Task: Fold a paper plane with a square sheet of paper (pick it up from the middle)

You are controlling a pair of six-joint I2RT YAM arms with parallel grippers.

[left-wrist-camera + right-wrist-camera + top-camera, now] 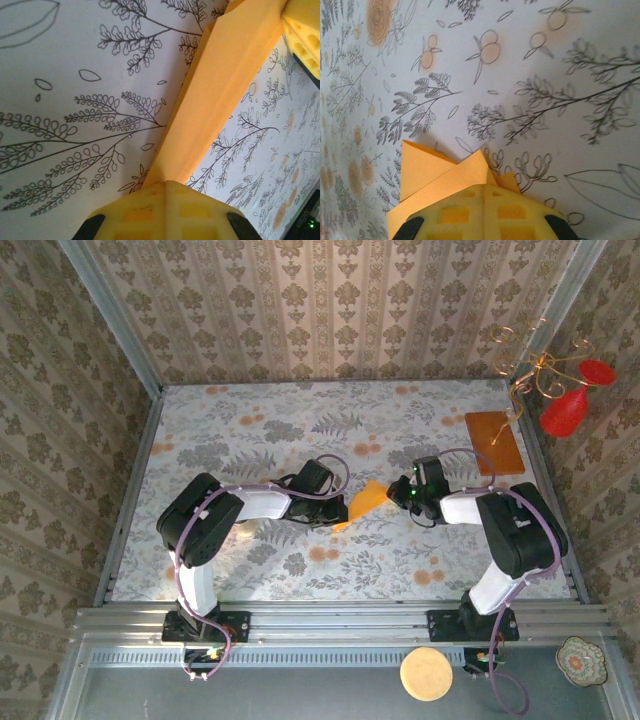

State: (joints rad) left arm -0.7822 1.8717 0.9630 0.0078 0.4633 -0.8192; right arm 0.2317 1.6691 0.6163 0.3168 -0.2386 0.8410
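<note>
Where they meet, both jaws grip opposite ends of the folded paper [363, 504].

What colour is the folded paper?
The paper is plain bright orange-yellow; the left wrist view shows it best.

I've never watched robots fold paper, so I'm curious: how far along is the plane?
Done: the orange paper is already folded into a narrow, layered strip with angled flaps. In hand: the left tool and right tool each pinch one end, holding it between them. Left: it is no clear pointed dart yet, so more folding probably remains.
</note>
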